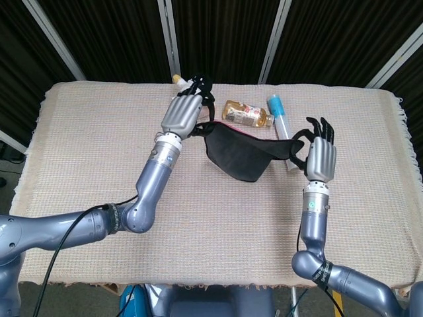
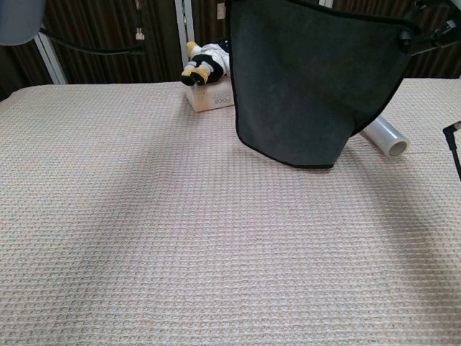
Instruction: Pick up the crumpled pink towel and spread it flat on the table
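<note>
your left hand (image 1: 183, 111) pinches one top corner of the towel (image 1: 241, 153) and your right hand (image 1: 320, 156) pinches the opposite corner, its other fingers pointing up. held that way, the cloth hangs stretched between them above the table (image 1: 86, 152), so it is already opened out rather than bunched. it reads dark grey in both views, with only a thin pink line along its upper edge in the head view. behind the towel lie a brown bottle (image 1: 246, 114) and a clear tube (image 1: 280, 123); a small box (image 2: 210, 96) with a toy on it sits behind the towel's left side. lowering both corners level looks like what remains.
</note>
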You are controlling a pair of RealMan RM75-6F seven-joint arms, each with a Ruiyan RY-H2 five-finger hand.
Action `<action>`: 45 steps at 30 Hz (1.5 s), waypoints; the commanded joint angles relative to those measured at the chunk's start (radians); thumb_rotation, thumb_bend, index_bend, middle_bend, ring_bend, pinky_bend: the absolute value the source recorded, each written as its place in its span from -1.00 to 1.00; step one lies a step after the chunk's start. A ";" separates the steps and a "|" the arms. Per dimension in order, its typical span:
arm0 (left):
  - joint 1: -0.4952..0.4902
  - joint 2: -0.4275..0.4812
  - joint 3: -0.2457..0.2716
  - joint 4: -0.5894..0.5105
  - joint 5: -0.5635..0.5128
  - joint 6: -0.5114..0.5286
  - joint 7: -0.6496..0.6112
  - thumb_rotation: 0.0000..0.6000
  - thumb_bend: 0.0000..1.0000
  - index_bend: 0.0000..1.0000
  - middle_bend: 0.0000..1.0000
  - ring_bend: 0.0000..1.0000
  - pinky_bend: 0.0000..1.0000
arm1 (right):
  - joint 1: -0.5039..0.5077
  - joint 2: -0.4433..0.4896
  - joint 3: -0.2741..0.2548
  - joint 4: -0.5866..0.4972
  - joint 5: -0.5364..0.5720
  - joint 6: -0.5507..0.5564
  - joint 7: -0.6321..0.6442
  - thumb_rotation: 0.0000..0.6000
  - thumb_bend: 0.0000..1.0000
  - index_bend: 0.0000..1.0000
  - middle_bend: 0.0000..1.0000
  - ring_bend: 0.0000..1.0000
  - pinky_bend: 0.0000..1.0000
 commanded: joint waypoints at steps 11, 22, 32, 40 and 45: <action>0.056 -0.033 0.030 0.092 0.072 -0.032 -0.108 1.00 0.16 0.42 -0.45 -0.89 -0.70 | 0.116 -0.012 0.021 0.060 0.020 -0.014 -0.089 1.00 0.04 0.33 -0.60 -1.00 -1.00; -0.008 -0.142 -0.037 0.288 0.085 -0.041 -0.167 1.00 0.16 0.42 -0.45 -0.89 -0.70 | 0.247 -0.043 0.088 0.238 0.046 -0.048 -0.099 1.00 0.04 0.33 -0.60 -1.00 -1.00; -0.074 -0.239 -0.076 0.498 0.168 -0.073 -0.253 1.00 0.16 0.43 -0.44 -0.89 -0.70 | 0.341 -0.068 0.111 0.383 0.059 -0.083 -0.054 1.00 0.04 0.33 -0.60 -1.00 -1.00; -0.028 -0.247 -0.049 0.456 0.248 -0.063 -0.317 1.00 0.16 0.43 -0.44 -0.89 -0.70 | 0.290 -0.051 0.057 0.339 0.045 -0.046 -0.027 1.00 0.04 0.33 -0.60 -1.00 -1.00; 0.053 -0.217 -0.006 0.320 0.274 -0.029 -0.321 1.00 0.16 0.43 -0.44 -0.89 -0.70 | 0.214 -0.027 -0.013 0.244 0.028 -0.006 -0.033 1.00 0.04 0.33 -0.60 -1.00 -1.00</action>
